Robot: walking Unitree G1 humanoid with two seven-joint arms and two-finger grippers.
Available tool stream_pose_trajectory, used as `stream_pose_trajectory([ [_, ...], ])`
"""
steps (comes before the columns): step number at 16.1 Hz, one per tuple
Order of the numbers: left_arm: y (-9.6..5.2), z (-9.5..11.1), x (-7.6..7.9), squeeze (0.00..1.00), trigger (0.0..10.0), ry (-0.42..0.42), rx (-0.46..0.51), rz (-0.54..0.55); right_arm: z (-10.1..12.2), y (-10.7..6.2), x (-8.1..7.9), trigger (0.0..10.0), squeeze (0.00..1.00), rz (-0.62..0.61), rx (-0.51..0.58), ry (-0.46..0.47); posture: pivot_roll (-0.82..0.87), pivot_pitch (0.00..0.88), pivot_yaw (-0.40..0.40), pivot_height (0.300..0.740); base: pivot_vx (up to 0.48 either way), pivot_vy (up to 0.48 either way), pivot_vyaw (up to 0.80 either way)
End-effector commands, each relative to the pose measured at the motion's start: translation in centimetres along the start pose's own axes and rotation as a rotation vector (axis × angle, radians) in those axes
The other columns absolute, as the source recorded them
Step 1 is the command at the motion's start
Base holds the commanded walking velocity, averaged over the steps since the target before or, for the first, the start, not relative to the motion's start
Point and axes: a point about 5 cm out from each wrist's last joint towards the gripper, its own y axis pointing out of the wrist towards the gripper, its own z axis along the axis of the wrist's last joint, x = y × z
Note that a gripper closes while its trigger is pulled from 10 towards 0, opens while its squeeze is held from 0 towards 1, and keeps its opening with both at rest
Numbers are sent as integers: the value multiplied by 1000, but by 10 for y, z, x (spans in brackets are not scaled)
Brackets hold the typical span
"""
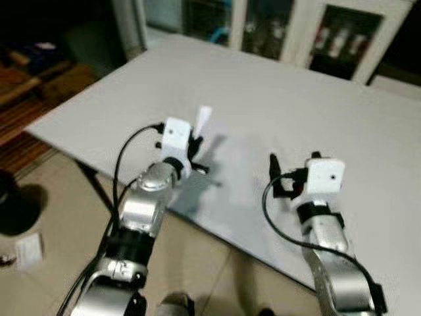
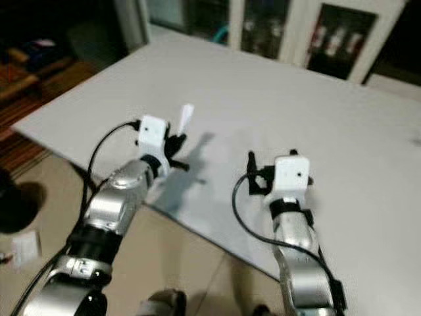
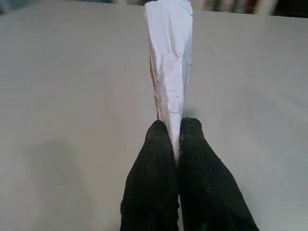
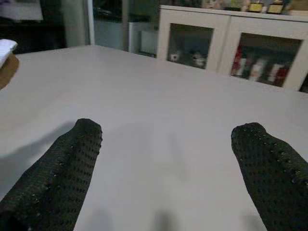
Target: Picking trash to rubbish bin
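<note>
Left gripper (image 3: 175, 132) pinched tight on a crumpled white paper scrap (image 3: 169, 62), held upright above the near edge of the grey table (image 1: 276, 99); right gripper (image 4: 166, 144) spread wide, holding nothing, low over the table; white glass-fronted cabinet (image 4: 226, 45) beyond; paper bit (image 1: 28, 250) on the floor.

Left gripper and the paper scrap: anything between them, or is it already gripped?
Nothing between them. The left gripper is shut on the white paper scrap, held above the table. The right gripper hovers open over the table, holding nothing. A black bin stands on the floor at the left.
</note>
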Motion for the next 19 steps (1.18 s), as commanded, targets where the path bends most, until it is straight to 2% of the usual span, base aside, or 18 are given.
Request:
stream_pose_trajectory([
  [1, 1, 3, -2, 0, 10000, 14, 9, 52, 3, -1, 0, 10000, 0, 15, 15, -14, 240, 103, 2, 740, 0, 0, 800],
  [4, 2, 0, -14, 0, 10000, 13, -3, 150, 4, -1, -2, 10000, 0, 34, 21, -21, 235, 98, -5, 740, 0, 0, 800],
  [19, 6, -4, -5, 0, 10000, -11, -7, 164, 8, -2, -4, 10000, 0, 71, 38, -20, 218, 87, -20, 740, 0, 0, 798],
])
